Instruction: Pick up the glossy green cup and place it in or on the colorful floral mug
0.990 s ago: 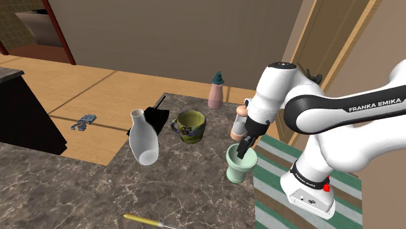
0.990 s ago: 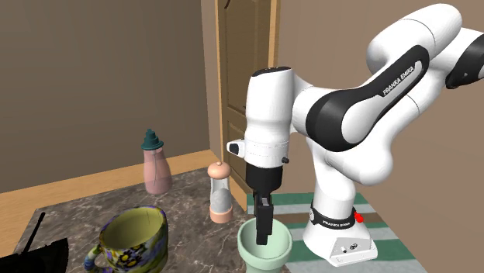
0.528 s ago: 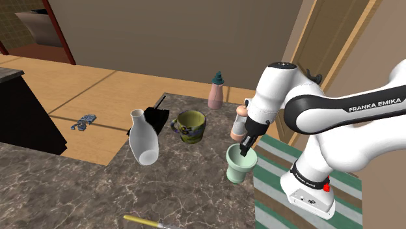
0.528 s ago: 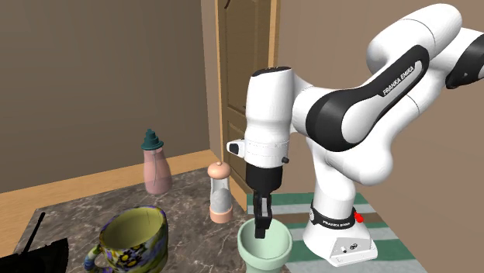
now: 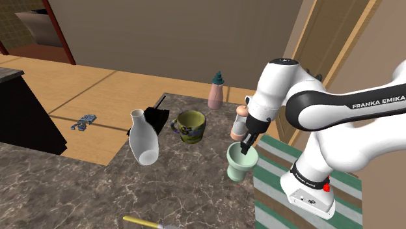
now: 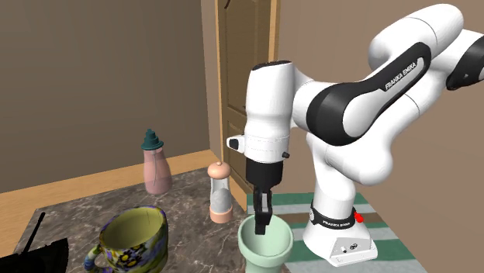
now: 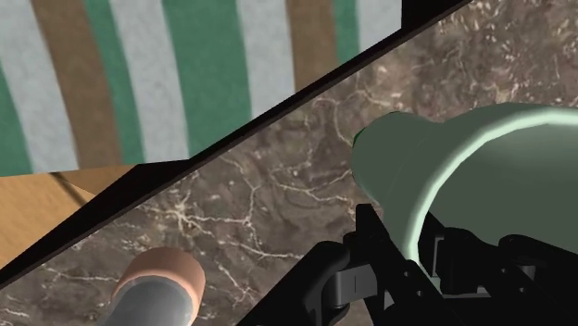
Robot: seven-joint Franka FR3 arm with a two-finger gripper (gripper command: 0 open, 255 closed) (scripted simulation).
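Marble ctr (image 5: pixel 65 188), wood flr (image 5: pixel 84 84), tan walls (image 5: pixel 175 32), wood door (image 5: pixel 332 39), striped rug (image 5: pixel 273 188).

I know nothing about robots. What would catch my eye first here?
The big white arm bends down over a marbled tabletop, its black gripper clasping the rim of a pale green cup. To that cup's left in the second exterior view stands a flowery mug, yellow-green inside.

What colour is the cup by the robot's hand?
The cup is pale green, clearest in the wrist view.
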